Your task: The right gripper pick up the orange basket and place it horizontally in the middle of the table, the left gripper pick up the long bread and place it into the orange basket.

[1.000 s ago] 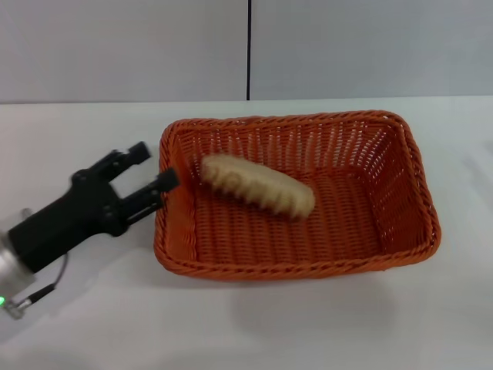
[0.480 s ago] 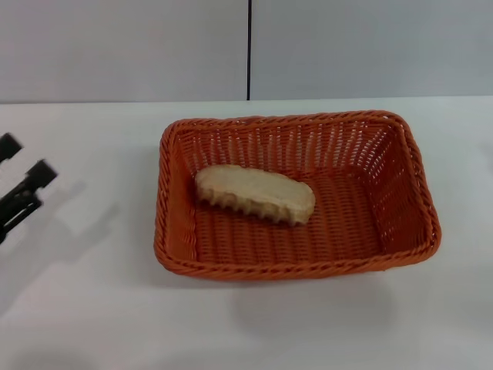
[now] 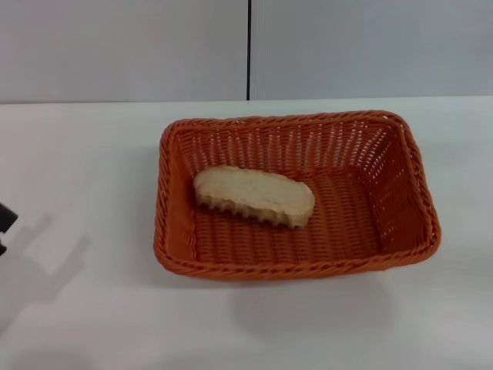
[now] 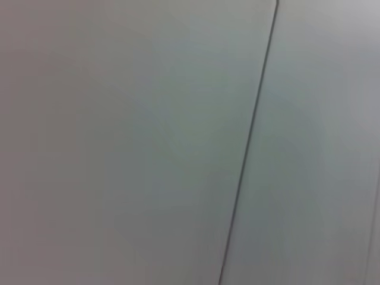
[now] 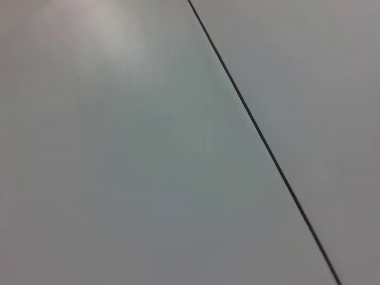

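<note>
Quick count — one orange basket (image 3: 296, 196), one long bread (image 3: 254, 194) lying inside it, one white table (image 3: 92, 154) under both. Only a black sliver of one hand (image 3: 4, 223) shows, well apart from the basket — that's everything.

You're only getting a black sliver of the left gripper (image 3: 4, 223) poking in at the head view's left edge, so its fingers are barely showing. Both wrist views are just catching blank grey wall.
</note>
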Controlling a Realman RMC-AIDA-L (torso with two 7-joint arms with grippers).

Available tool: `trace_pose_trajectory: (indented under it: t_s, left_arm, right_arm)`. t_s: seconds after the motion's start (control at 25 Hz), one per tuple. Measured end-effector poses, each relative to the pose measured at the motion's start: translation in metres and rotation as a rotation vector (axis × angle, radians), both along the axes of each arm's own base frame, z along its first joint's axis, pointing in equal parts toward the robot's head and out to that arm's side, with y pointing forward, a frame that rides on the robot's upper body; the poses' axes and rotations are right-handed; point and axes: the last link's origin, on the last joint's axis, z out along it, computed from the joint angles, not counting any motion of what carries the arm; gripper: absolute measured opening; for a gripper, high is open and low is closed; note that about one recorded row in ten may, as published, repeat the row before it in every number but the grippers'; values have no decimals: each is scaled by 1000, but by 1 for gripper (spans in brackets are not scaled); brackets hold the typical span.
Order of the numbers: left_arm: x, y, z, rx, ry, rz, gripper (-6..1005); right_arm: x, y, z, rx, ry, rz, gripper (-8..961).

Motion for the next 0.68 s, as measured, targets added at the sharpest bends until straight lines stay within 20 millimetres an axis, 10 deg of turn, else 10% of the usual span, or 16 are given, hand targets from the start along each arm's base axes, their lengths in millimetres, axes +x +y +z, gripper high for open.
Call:
trace_pose_trajectory:
  t_s: [0.68]
  left_arm:
    - [7, -4, -20, 108, 24, -2, 786]
  right_arm:
    - [5, 9, -2, 59, -32, -79, 638]
